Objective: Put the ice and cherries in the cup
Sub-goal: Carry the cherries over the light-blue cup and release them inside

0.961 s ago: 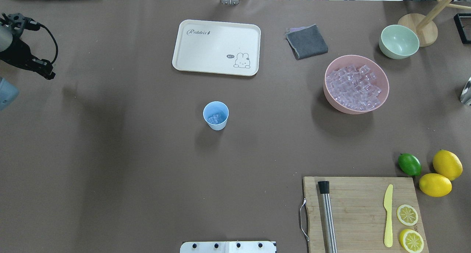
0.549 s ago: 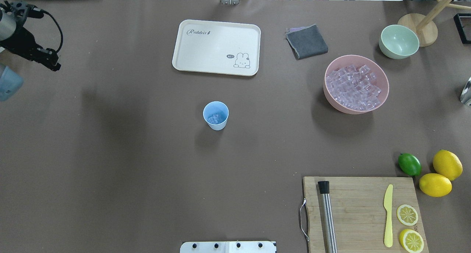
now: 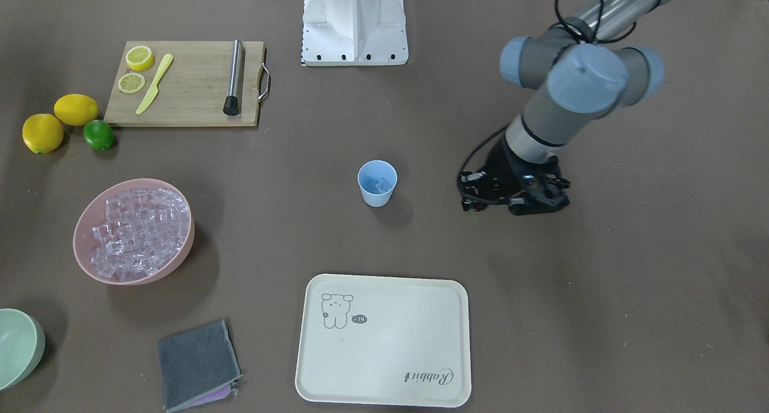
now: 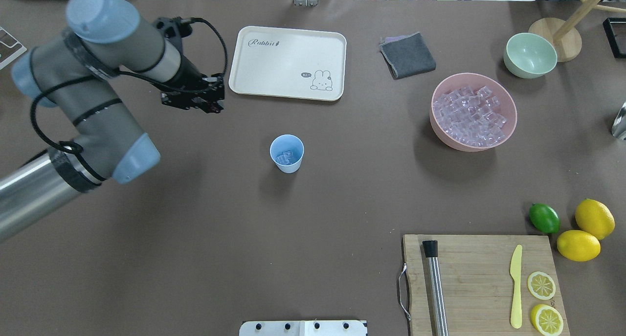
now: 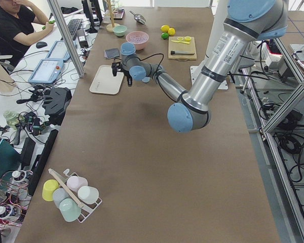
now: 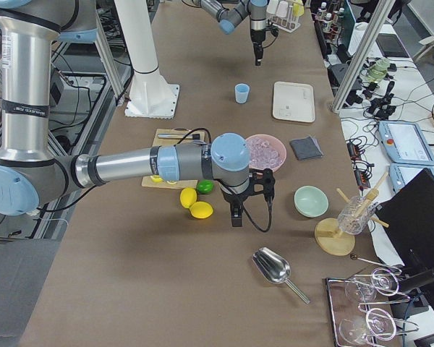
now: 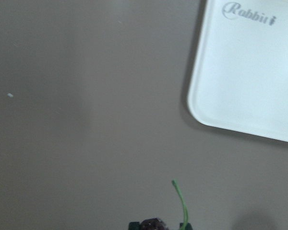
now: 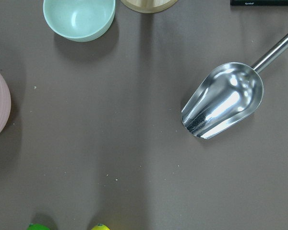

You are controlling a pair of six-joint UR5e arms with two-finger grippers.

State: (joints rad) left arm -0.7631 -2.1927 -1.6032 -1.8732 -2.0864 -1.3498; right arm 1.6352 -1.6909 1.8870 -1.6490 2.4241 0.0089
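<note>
Only the left wrist view shows you the cherries (image 7: 153, 223): one dark fruit at the bottom edge, its green stem (image 7: 183, 206) running up the picture, tip bent slightly left. The left gripper (image 4: 194, 101) pinches them beside the tray's (image 4: 288, 57) corner, well apart from the upright cup (image 4: 288, 167), which holds ice (image 4: 285, 157). The right gripper (image 6: 236, 215) appears only in the right side view; its fingers are open.

You get bright, even overhead light; soft shadows beside cup (image 4: 289, 168); glare on scoop (image 8: 223, 103); left wrist view blurry.
</note>
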